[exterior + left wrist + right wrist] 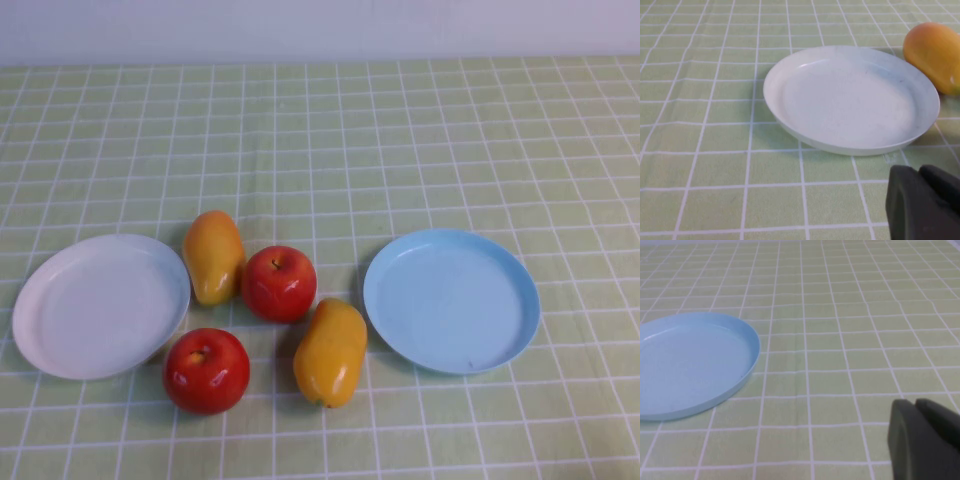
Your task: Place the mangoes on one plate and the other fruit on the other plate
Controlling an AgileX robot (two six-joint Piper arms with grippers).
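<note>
Two mangoes lie between the plates: one [212,256] beside the white plate [60,320], the other [330,351] near the light blue plate [452,340]. One red apple [279,283] sits between the mangoes, and a second apple [206,370] is nearer the front, by the white plate's rim. Both plates hold nothing. Neither arm shows in the high view. My left gripper [919,170] hovers shut over the cloth in front of the white plate [805,127], with a mango [935,55] beyond the plate. My right gripper [915,402] is shut over the cloth beside the blue plate [715,390].
A green checked tablecloth [400,140] covers the whole table. A pale wall [320,25] runs along the far edge.
</note>
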